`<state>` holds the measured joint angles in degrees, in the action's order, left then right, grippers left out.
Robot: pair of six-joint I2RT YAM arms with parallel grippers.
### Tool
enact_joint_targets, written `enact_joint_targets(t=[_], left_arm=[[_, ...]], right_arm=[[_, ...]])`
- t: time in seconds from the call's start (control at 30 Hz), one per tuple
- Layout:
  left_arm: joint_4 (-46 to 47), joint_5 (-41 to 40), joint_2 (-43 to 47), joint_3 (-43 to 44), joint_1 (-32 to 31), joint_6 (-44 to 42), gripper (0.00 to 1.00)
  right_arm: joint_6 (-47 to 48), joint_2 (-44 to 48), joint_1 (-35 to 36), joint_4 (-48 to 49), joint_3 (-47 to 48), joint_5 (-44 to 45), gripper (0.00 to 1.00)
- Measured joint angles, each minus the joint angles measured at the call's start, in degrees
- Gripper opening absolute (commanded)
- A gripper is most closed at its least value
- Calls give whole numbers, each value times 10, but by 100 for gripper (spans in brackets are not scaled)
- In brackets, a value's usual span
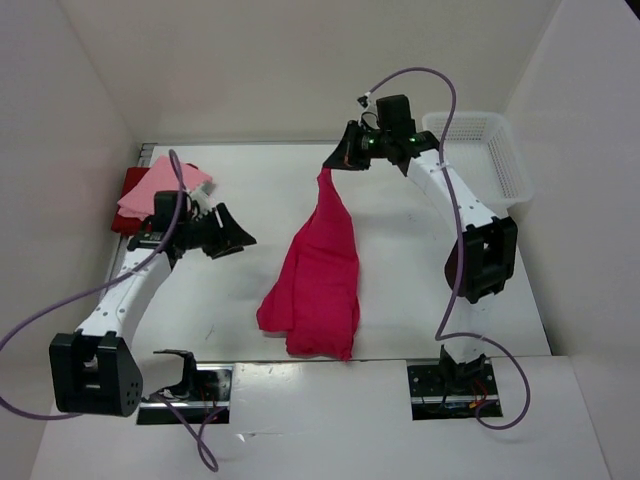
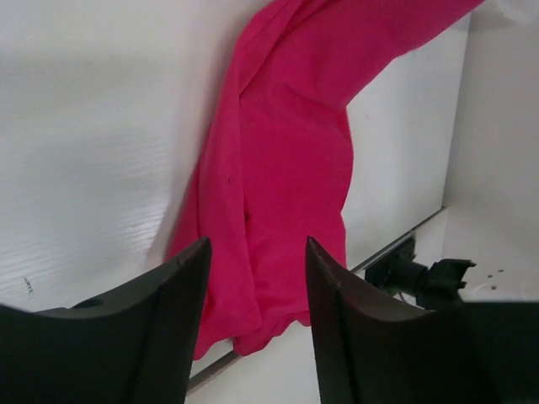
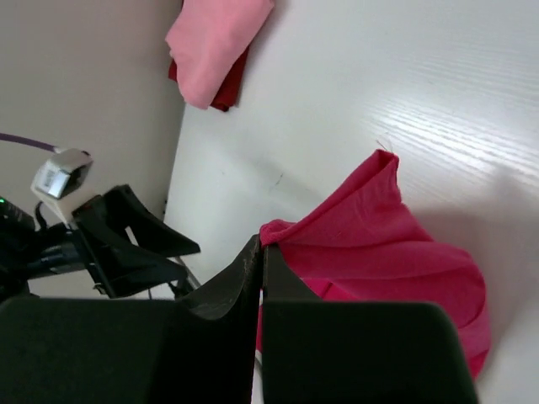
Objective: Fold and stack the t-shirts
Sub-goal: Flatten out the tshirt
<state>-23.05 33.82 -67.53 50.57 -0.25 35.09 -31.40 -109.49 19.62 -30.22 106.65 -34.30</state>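
The magenta-pink t-shirt (image 1: 320, 270) hangs stretched from my right gripper (image 1: 331, 160), which is shut on its top edge high over the table's back middle; its lower part bunches on the table near the front edge. It also shows in the right wrist view (image 3: 379, 244) and the left wrist view (image 2: 286, 168). The light pink t-shirt (image 1: 160, 185) lies folded on the dark red t-shirt (image 1: 125, 215) at the far left. My left gripper (image 1: 240, 240) is open and empty, left of the hanging shirt.
A white mesh basket (image 1: 480, 155) stands at the back right. White walls close in the left, back and right sides. The table's front edge runs just below the shirt's bottom.
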Motion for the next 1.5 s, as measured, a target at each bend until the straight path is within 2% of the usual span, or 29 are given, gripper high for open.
enact_joint_targets(t=[0.03, 0.1, 0.2, 0.4, 0.5, 0.63, 0.7, 0.73, 0.8, 0.97, 1.03, 1.07, 1.23, 1.37, 1.5], left_arm=[[2, -10, -9, -2, -17, 0, 55], [0, -37, -23, -2, -54, -4, 65], [-11, -100, -48, 7, -125, -17, 69], [-39, -198, -121, 36, -291, -50, 71], [-64, -237, -141, 38, -332, -54, 69], [-87, -268, -149, 38, -344, -54, 67], [-88, -273, -163, 38, -347, -56, 62], [-88, -276, -172, 38, -349, -57, 54], [-90, -276, -195, 38, -352, -62, 47], [-95, -272, -216, 38, -358, -67, 46], [-95, -267, -219, 38, -358, -68, 37], [-94, -264, -222, 38, -358, -69, 28], [-94, -261, -235, 39, -358, -77, 0], [-108, -263, -235, 65, -352, -79, 0], [-136, -260, -231, 159, -304, -87, 0]], right_arm=[[7, 0, -3, -7, 8, 7, 0], [16, 5, -6, -6, 24, 12, 0], [21, 26, -20, 3, 23, 14, 0], [18, 52, -67, 28, -40, 16, 0], [16, 52, -79, 31, -71, 19, 0], [12, 52, -86, 35, -97, 20, 0], [12, 52, -87, 36, -102, 20, 0], [11, 53, -87, 37, -104, 20, 0], [10, 55, -89, 37, -107, 20, 0], [10, 61, -99, 41, -109, 19, 0], [10, 65, -104, 41, -115, 19, 0], [10, 65, -106, 42, -116, 19, 0], [10, 66, -107, 44, -123, 15, 0], [10, 66, -107, 45, -125, 12, 0], [3, 67, -107, 44, -115, 6, 0]])
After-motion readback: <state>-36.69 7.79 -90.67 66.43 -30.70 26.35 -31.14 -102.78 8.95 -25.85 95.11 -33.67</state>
